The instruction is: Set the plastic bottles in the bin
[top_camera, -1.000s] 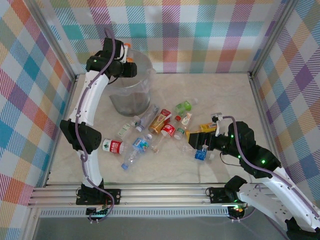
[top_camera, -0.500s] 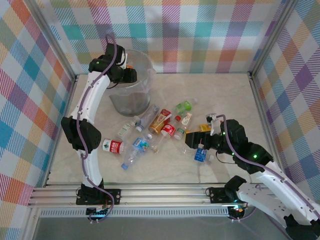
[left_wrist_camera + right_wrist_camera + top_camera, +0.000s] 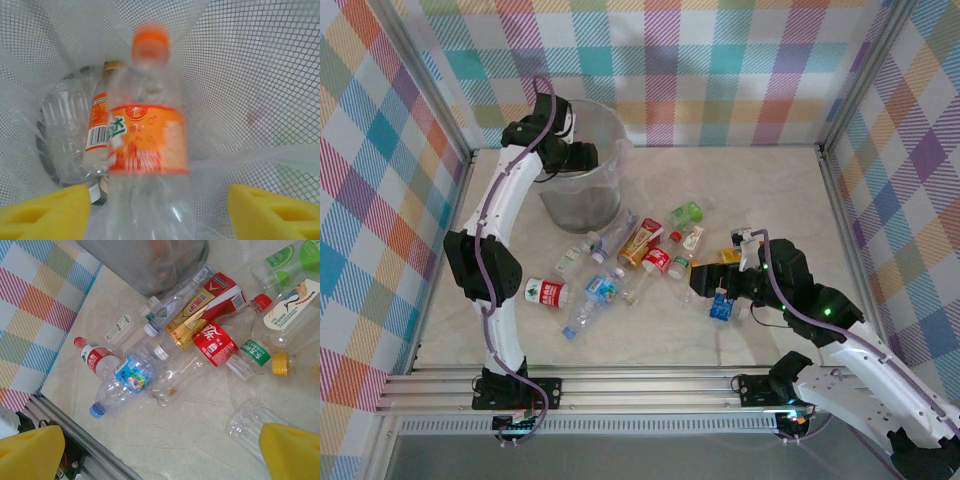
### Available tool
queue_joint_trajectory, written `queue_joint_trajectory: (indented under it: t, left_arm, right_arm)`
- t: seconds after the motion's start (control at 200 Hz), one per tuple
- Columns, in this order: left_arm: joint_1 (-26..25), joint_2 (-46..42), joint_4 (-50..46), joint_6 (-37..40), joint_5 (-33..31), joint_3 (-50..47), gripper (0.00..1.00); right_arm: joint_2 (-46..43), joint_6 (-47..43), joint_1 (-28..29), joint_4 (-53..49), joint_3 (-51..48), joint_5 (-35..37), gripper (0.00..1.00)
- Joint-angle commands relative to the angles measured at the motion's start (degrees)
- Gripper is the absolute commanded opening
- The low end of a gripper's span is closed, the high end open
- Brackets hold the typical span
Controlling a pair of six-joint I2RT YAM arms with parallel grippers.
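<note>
The left gripper (image 3: 160,215) hung open over the bin (image 3: 260,75), dropping an orange-labelled bottle (image 3: 147,137); the open right gripper (image 3: 160,452) probably needed next to descend onto a clear bottle (image 3: 247,422)

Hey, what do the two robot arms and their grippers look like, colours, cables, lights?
The left arm and right arm have white rounded links, black joint housings and a purple cable along each. Small green lights glow on the right arm. The left gripper and right gripper carry yellow foam wedge pads.
</note>
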Motion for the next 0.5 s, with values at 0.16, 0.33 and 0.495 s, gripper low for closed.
queue_joint_trajectory:
  t: [0.16, 0.33, 0.495]
  left_arm:
    - [0.55, -8.46, 2.25, -0.91, 3.17, -2.01, 0.97]
    - [0.56, -15.13, 6.42, -1.40, 4.79, -7.81, 1.00]
    - [-0.38, -22.31, 11.14, -1.87, 10.05, -15.35, 1.00]
  right_arm:
    - [-0.89, -0.21, -0.31, -0.55, -1.52, 0.70, 1.00]
    - [-0.60, -0.35, -0.31, -0.87, -1.82, -0.11, 1.00]
    - [-1.01, -1.16, -0.31, -2.99, -1.51, 0.23, 1.00]
